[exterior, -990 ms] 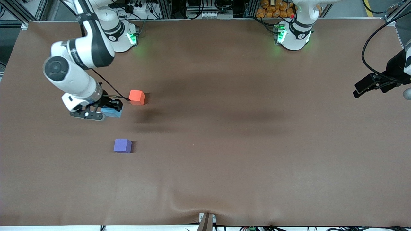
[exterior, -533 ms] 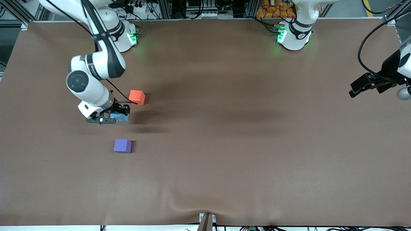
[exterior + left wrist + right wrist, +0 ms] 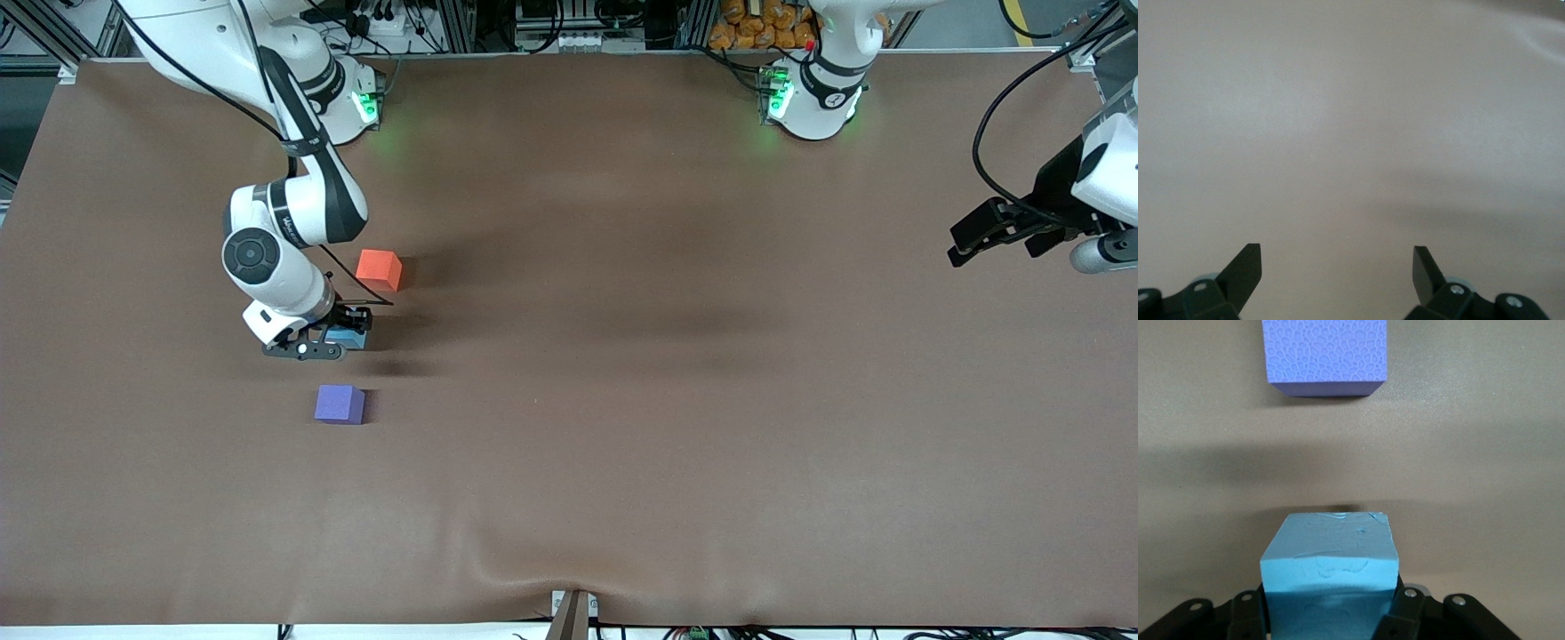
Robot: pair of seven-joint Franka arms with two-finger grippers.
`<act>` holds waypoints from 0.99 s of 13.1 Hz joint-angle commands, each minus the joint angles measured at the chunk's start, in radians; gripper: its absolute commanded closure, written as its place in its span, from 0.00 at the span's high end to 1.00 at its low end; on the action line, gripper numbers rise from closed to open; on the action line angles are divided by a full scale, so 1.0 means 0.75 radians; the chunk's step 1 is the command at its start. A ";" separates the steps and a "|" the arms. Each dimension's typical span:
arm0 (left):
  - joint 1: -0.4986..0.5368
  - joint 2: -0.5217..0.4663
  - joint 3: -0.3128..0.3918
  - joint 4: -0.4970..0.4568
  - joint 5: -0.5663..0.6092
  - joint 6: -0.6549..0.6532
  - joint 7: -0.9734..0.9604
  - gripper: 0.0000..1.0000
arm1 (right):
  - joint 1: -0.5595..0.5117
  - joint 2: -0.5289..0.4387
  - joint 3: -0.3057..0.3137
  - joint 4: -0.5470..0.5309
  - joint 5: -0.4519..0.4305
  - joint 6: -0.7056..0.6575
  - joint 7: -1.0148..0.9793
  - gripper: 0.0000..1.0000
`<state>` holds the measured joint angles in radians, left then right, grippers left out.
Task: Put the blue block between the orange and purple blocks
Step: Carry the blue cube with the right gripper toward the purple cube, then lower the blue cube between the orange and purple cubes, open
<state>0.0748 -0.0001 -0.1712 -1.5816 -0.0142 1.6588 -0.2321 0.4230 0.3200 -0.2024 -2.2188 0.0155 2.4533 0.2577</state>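
While lowering, keep the blue block (image 3: 356,338) square and level. From the front, find it pinched in the right end effector (image 3: 342,343), low over the bench (image 3: 622,400) in the gap between the orange block (image 3: 379,269) and the purple block (image 3: 339,404). Judge it roughly in line with the two and apart from both, toward the right arm's end of the bench. Come straight down from here, with no sideways drift that could nudge either neighbour. Open only once the underside sits flat, then lift straight up so the fingers do not drag the cube. Leave the left end effector (image 3: 972,242) waiting over the left arm's end of the bench, well apart from all three cubes.

From the left wrist, see only bare bench between two dark fingertips (image 3: 1245,263) spread wide and gripping nothing.

From the right wrist, check the grip: blue block clamped from both sides at its lower part, top face dented and scuffed, so probably soft foam. Avoid squeezing harder. Use the purple block's straight edge ahead as a guide to keep the faces parallel. Note the shadow band on the bench under the blue block, which suggests a little height left to close. Cannot see the orange block here.

Writing: none on any cube. Some marking on the right arm's dark band in the front view, too small to read.
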 commanded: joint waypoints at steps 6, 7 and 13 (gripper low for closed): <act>0.009 -0.018 -0.003 -0.020 -0.024 0.010 0.011 1.00 | 0.011 0.093 0.006 0.052 0.131 0.067 -0.016 0.32; 0.009 -0.018 -0.003 -0.022 -0.024 0.010 0.011 1.00 | 0.009 0.103 0.006 0.060 0.131 0.067 -0.018 0.32; 0.009 -0.020 -0.005 -0.029 -0.024 -0.003 0.007 1.00 | 0.011 0.132 0.006 0.066 0.129 0.102 -0.022 0.72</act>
<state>0.0752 0.0002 -0.1712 -1.5895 -0.0142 1.6595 -0.2321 0.4255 0.3952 -0.1960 -2.1825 0.0955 2.5068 0.2587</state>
